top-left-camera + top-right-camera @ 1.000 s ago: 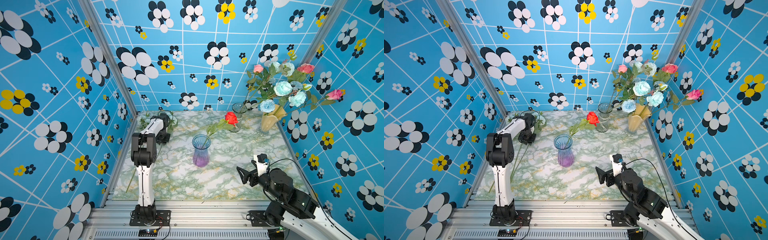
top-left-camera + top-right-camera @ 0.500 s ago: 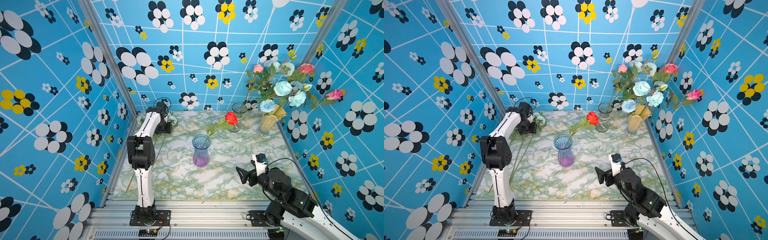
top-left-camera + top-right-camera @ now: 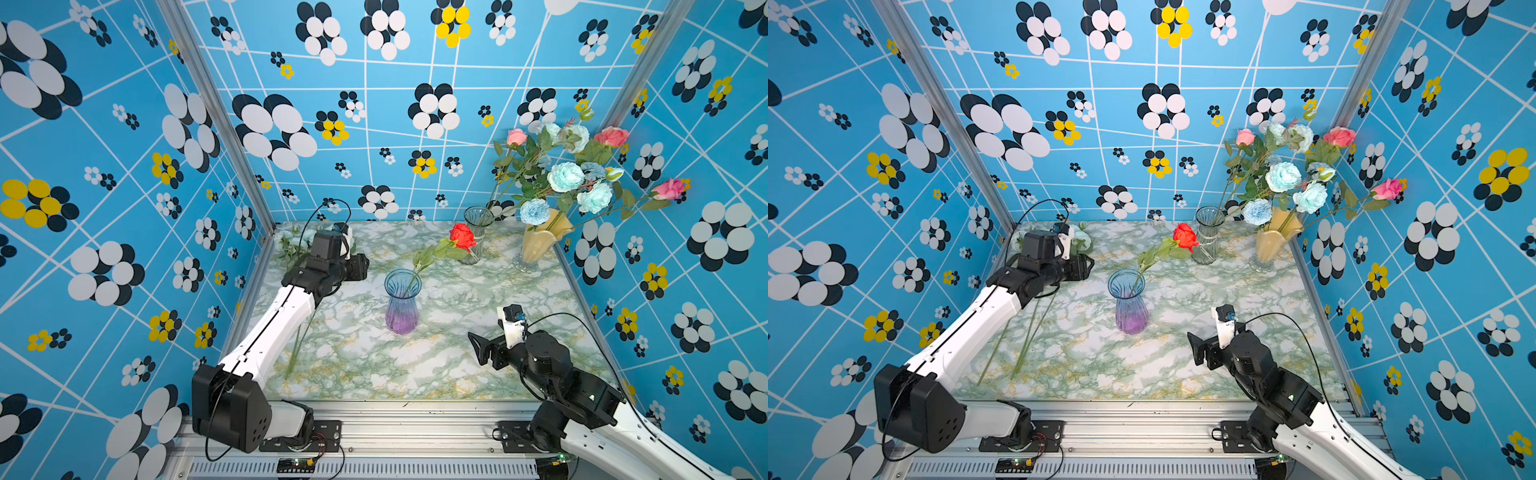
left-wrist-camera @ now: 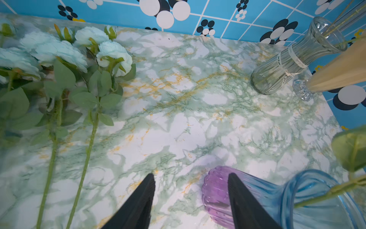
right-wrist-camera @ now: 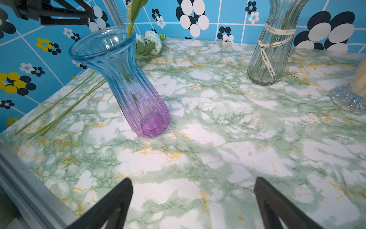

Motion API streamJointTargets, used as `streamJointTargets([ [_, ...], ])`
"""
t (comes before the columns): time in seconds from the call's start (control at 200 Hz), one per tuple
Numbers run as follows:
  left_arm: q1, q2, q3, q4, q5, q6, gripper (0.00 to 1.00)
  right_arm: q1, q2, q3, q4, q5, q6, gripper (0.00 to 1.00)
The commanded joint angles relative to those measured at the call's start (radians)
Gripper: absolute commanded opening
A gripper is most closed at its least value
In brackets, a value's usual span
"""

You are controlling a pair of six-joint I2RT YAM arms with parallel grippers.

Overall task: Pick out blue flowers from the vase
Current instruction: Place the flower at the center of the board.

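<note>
Swung up and inward from the far-left corner over the last second, my left arm (image 3: 270, 324) now reaches across the green-veined marble-pattern worktop (image 3: 457, 353). The left jaws are spread wider than before and pinch nothing; the wrist view shows bare worktop between them. My right arm (image 3: 582, 386) has not shifted near the front-right edge, its right jaws spread wide and empty.

At the far-right corner stands a cream-yellow fluted vase (image 3: 540, 241). It carries pale aqua-blue ruffled flowers (image 3: 565, 176) on leafy stems among pink roses (image 3: 611, 136).

Mid-worktop, a ribbed glass vase fading from blue to purple (image 3: 401, 305) stands upright. It holds one red rose (image 3: 462, 236), which leans towards a clear ribbed glass vase tied with ribbon (image 3: 480, 220) near the back wall.

More aqua-blue blooms (image 4: 59, 51) lie flat in the far-left corner, partly hidden behind my left wrist in both top views. Their long thin green stems (image 3: 1030, 336) run along the worktop's left side towards the front.
</note>
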Motion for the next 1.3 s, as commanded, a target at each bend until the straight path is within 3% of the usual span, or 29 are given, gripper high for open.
streamJointTargets([
  [0.0, -0.024, -0.069, -0.001, 0.041, 0.056, -0.062, 0.61, -0.005, 0.028, -0.025, 0.041, 0.026, 0.004, 0.99],
  [0.185, -0.109, 0.021, 0.246, -0.359, 0.086, 0.045, 0.61, -0.006, 0.113, -0.022, 0.064, 0.025, -0.005, 0.99],
  [0.285, -0.165, 0.079, 0.349, -0.497, 0.028, 0.090, 0.61, -0.005, 0.158, -0.010, 0.062, 0.023, -0.008, 0.99],
  [0.635, -0.284, 0.242, 0.610, -0.730, -0.098, 0.114, 0.61, -0.005, 0.240, 0.007, 0.053, 0.029, -0.010, 0.99],
  [0.929, -0.320, 0.363, 0.717, -0.842, -0.098, 0.131, 0.56, -0.005, 0.234, 0.006, 0.051, 0.019, -0.007, 0.99],
  [1.144, -0.357, 0.469, 0.821, -0.961, -0.213, 0.132, 0.54, -0.005, 0.240, 0.008, 0.049, 0.015, -0.007, 0.99],
  [1.294, -0.357, 0.511, 0.820, -0.978, -0.212, 0.132, 0.49, -0.005, 0.232, 0.006, 0.047, 0.011, -0.004, 0.99],
])
